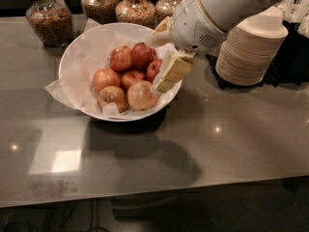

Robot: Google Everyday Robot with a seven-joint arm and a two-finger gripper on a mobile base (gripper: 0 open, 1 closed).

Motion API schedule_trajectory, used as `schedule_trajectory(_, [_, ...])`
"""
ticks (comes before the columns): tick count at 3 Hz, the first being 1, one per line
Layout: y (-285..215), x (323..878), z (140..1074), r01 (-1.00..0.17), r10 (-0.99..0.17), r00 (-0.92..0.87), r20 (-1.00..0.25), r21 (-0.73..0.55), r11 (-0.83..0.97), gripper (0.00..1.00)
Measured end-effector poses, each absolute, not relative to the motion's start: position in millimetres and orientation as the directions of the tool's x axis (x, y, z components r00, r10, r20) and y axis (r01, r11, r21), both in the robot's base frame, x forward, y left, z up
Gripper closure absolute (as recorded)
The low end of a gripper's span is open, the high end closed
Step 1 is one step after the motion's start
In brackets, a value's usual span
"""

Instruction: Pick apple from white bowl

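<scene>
A glossy grey countertop (pixel 207 144) reflects a bright square of light (pixel 65 161) near its front left. Four glass jars (pixel 47 16) of brown dry food stand along the back edge. At right, a tall stack of beige disposable bowls (pixel 251 47) rests on a dark mat (pixel 289 66). Deep red apples (pixel 141 54) cluster left of the stack, and the gripper (pixel 161 62) hangs between the two.

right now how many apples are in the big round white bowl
7 red and yellowish apples: two at back, three mid-row, two in front. The cream gripper over the white bowl's right rim may hide more.
</scene>
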State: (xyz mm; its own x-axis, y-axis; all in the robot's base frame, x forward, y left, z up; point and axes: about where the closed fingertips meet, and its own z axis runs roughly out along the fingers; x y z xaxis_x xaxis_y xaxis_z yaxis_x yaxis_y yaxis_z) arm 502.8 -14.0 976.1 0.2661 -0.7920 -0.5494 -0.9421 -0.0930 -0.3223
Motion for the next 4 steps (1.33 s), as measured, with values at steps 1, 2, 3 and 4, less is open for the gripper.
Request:
schedule_trajectory(1, [-1.6, 507.6, 961.4, -0.952, -0.779, 0.266, -0.568, -0.282, -0.119, 0.33])
schedule_trajectory(2, [10.0, 508.4, 948.6, -0.957, -0.778, 0.27, -0.568, -0.249, -0.15, 0.33])
schedule_trajectory(3, [17.8, 506.6, 935.2, -0.96, -0.783, 0.271, -0.56, -0.216, -0.178, 0.31])
schedule_trajectory(4, [23.5, 505.8, 920.9, -0.962, -0.793, 0.271, -0.546, -0.19, -0.198, 0.31])
